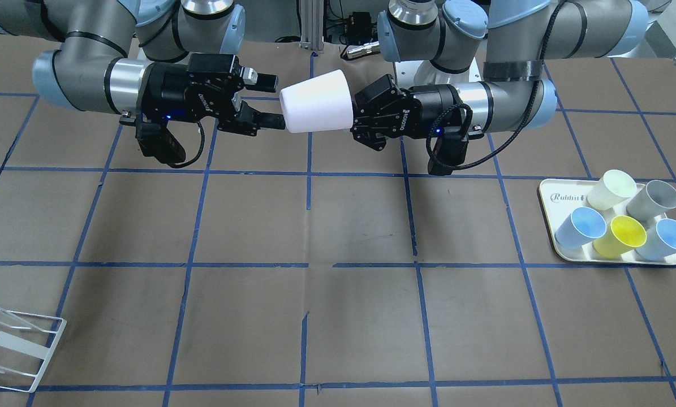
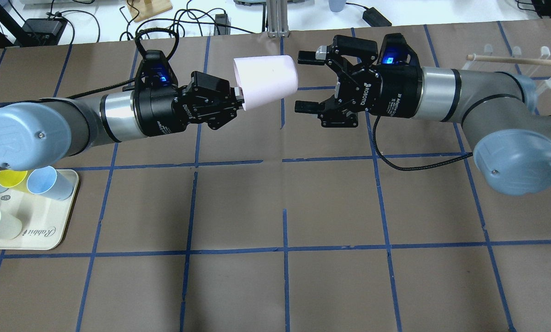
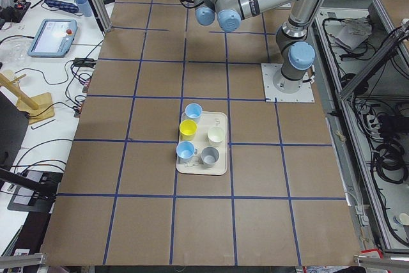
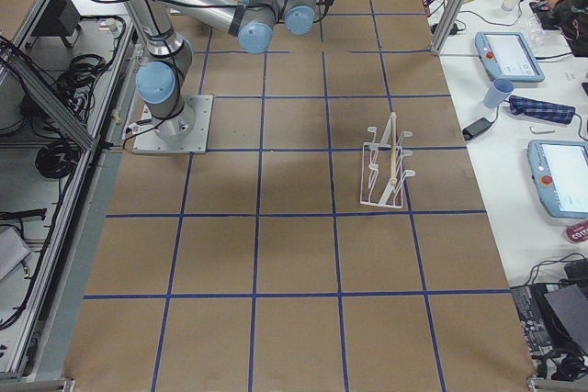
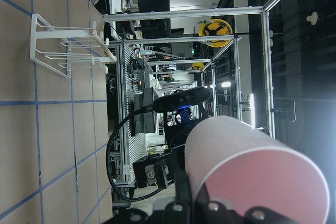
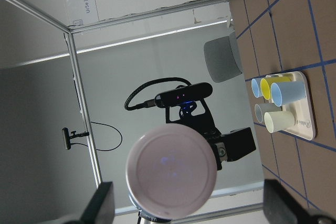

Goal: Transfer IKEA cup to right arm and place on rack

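Note:
The pale pink IKEA cup (image 2: pixel 266 80) hangs in the air on its side over the far middle of the table, base toward the right arm. My left gripper (image 2: pixel 239 97) is shut on the cup's rim; this also shows in the front view (image 1: pixel 353 120). My right gripper (image 2: pixel 303 82) is open. Its fingertips (image 1: pixel 270 120) stand on either side of the cup's (image 1: pixel 318 102) base without touching it. The right wrist view looks straight at the cup's base (image 6: pixel 170 171). The white wire rack (image 2: pixel 515 57) stands at the table's right side, on the left in the front view (image 1: pixel 15 339).
A cream tray (image 1: pixel 547 192) on my left side holds several cups: a pale yellow-cream one (image 1: pixel 612 189), a grey one (image 1: pixel 651 199), a yellow one (image 1: pixel 623 234) and two blue ones (image 1: pixel 581 226). Brown table with blue tape grid (image 2: pixel 284 207) lies below both arms.

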Tool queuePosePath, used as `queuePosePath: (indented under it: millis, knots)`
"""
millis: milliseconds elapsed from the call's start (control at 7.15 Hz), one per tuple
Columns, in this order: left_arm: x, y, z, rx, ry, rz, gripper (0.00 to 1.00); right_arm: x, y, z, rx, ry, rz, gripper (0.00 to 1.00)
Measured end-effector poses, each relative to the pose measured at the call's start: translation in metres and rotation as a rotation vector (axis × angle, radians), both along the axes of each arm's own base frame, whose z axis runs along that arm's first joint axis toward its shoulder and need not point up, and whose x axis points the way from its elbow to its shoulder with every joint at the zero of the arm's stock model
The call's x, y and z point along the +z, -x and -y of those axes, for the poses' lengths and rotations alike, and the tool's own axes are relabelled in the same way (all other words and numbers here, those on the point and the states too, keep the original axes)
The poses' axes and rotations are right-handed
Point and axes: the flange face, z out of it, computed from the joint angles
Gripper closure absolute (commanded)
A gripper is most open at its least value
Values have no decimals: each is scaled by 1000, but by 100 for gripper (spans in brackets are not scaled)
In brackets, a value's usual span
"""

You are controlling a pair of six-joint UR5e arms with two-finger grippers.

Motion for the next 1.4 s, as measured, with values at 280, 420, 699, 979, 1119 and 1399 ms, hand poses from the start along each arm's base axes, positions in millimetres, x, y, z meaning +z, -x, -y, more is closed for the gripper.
queuePosePath:
  millis: [280, 420, 699, 979, 1119, 1399]
  knots:
    - [-1, 9, -1, -17, 7, -2, 100, 4, -3, -1, 2, -21, 22, 0]
    - [0, 12, -2, -22, 11, -2, 100, 5, -4, -1, 4, -22, 23, 10]
    - [2, 14, -5, -31, 18, 3, 100, 5, -6, -1, 9, -9, 22, 46]
    - [3, 14, -5, -31, 20, 3, 94, 5, -6, 0, 11, -1, 19, 63]
    - [3, 14, -5, -31, 19, 2, 38, 5, -6, 0, 11, -5, 19, 68]
    - [6, 15, -7, -36, 26, 6, 19, 6, -6, 1, 11, -11, 23, 71]
